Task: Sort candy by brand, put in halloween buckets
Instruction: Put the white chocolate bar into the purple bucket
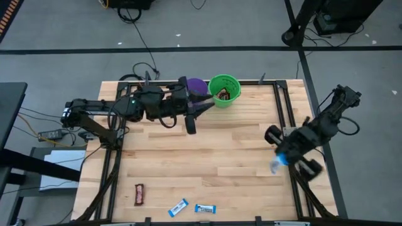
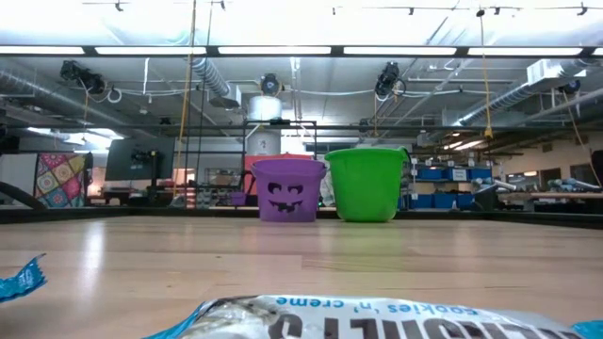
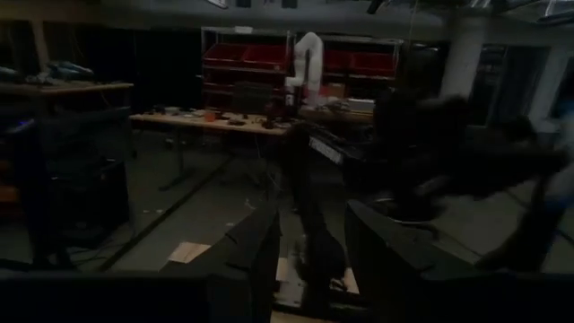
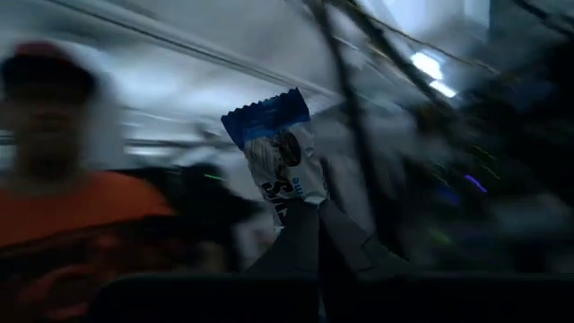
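Note:
The purple bucket (image 1: 198, 84) (image 2: 287, 188) and the green bucket (image 1: 224, 88) (image 2: 367, 183) stand side by side at the table's far edge, and brown candy lies in the green one. My left gripper (image 1: 209, 104) (image 3: 312, 217) is open, above the table beside the purple bucket. My right gripper (image 1: 276, 161) (image 4: 309, 215) is near the table's right edge, shut on a blue-and-white candy bar (image 4: 280, 157) (image 1: 274, 167). One brown bar (image 1: 139, 194) and two blue-and-white bars (image 1: 179, 208) (image 1: 205, 209) lie flat near the table's near edge. My right gripper pinches the blue-and-white candy bar by one end of its wrapper (image 4: 296, 199) between the two fingers. The rest of the bar sticks out past the fingertips, with its crimped far end (image 4: 265, 111) free. It is lifted clear, with the room showing behind it.
The left arm (image 1: 144, 103) reaches over the table's far left part and partly covers the purple bucket. Black frame rails (image 1: 284, 119) run along the table's sides. A person in an orange top (image 4: 81, 224) shows blurred beyond the table. The wooden table's middle (image 1: 207, 157) is bare.

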`<move>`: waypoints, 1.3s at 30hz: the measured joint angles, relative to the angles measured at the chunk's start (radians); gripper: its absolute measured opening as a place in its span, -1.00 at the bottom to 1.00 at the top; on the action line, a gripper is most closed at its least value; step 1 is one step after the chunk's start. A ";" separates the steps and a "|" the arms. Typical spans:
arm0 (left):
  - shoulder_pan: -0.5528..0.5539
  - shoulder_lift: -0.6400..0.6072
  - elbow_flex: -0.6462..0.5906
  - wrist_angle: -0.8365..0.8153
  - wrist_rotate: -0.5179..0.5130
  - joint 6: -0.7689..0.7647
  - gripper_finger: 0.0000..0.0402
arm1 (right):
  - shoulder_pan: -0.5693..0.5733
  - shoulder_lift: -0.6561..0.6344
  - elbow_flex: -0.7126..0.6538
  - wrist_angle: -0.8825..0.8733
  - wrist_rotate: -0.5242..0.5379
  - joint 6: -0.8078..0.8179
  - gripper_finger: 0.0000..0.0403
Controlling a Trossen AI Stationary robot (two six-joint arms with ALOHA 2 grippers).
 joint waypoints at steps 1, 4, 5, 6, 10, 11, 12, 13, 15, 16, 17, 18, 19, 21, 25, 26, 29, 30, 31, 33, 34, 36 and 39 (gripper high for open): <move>0.009 -0.008 -0.001 -0.005 -0.012 0.013 -0.35 | -0.002 0.005 0.000 0.048 -0.054 -0.034 -0.99; 0.042 -0.047 -0.002 -0.005 -0.110 0.044 -0.35 | -0.013 0.023 0.000 0.183 -0.149 -0.189 -0.99; 0.057 -0.070 -0.002 -0.017 -0.145 0.053 -0.35 | -0.023 0.028 0.000 0.223 -0.168 -0.246 -0.99; 0.073 -0.093 -0.002 -0.019 -0.170 0.061 -0.35 | -0.041 0.030 0.000 0.262 -0.183 -0.297 -0.99; 0.153 -0.197 0.000 -0.061 -0.211 0.075 -0.35 | -0.176 0.030 0.000 0.357 -0.256 -0.399 -0.99; 0.170 -0.215 0.000 -0.065 -0.212 0.075 -0.35 | -0.225 0.031 0.000 0.374 -0.275 -0.400 -0.99; 0.184 -0.237 0.000 -0.066 -0.212 0.074 -0.35 | -0.278 0.031 0.000 0.390 -0.295 -0.390 -0.99; 0.194 -0.260 0.000 -0.082 -0.212 0.074 -0.35 | -0.334 0.035 0.000 0.405 -0.319 -0.370 -0.99; 0.204 -0.288 0.000 -0.082 -0.204 0.075 -0.35 | -0.458 0.054 0.000 0.444 -0.367 -0.308 -0.99; 0.206 -0.302 0.001 -0.093 -0.200 0.079 -0.35 | -0.521 0.069 0.000 0.464 -0.399 -0.268 -0.99; 0.207 -0.312 0.001 -0.107 -0.197 0.087 -0.35 | -0.578 0.090 0.000 0.491 -0.434 -0.228 -0.99; 0.208 -0.320 0.001 -0.115 -0.196 0.103 -0.35 | -0.642 0.117 0.000 0.524 -0.468 -0.183 -0.99; 0.208 -0.324 0.001 -0.128 -0.196 0.120 -0.35 | -0.699 0.146 0.001 0.560 -0.502 -0.138 -0.99; 0.208 -0.329 0.000 -0.143 -0.196 0.145 -0.35 | -0.801 0.222 0.018 0.627 -0.551 -0.035 -0.99; 0.208 -0.331 0.000 -0.143 -0.196 0.176 -0.35 | -0.958 0.390 0.099 0.685 -0.653 0.145 -0.99; 0.208 -0.331 0.000 -0.143 -0.196 0.183 -0.35 | -0.989 0.429 0.129 0.684 -0.681 0.182 -0.99; 0.217 -0.331 0.000 -0.147 -0.196 0.199 -0.35 | -1.070 0.550 0.231 0.683 -0.754 0.282 -0.99; 0.221 -0.331 0.000 -0.152 -0.196 0.199 -0.35 | -1.095 0.590 0.266 0.673 -0.774 0.319 -0.99; 0.227 -0.331 0.000 -0.161 -0.196 0.199 -0.35 | -1.118 0.629 0.301 0.657 -0.792 0.354 -0.99; 0.240 -0.335 0.000 -0.178 -0.196 0.199 -0.35 | -1.161 0.700 0.366 0.591 -0.818 0.420 -0.99; 0.246 -0.336 0.000 -0.187 -0.197 0.199 -0.35 | -1.179 0.733 0.396 0.546 -0.823 0.447 -0.99; 0.253 -0.338 0.000 -0.191 -0.197 0.192 -0.35 | -1.210 0.791 0.454 0.435 -0.824 0.484 -0.99; 0.266 -0.344 0.000 -0.207 -0.196 0.179 -0.35 | -1.241 0.867 0.536 0.236 -0.808 0.493 -0.99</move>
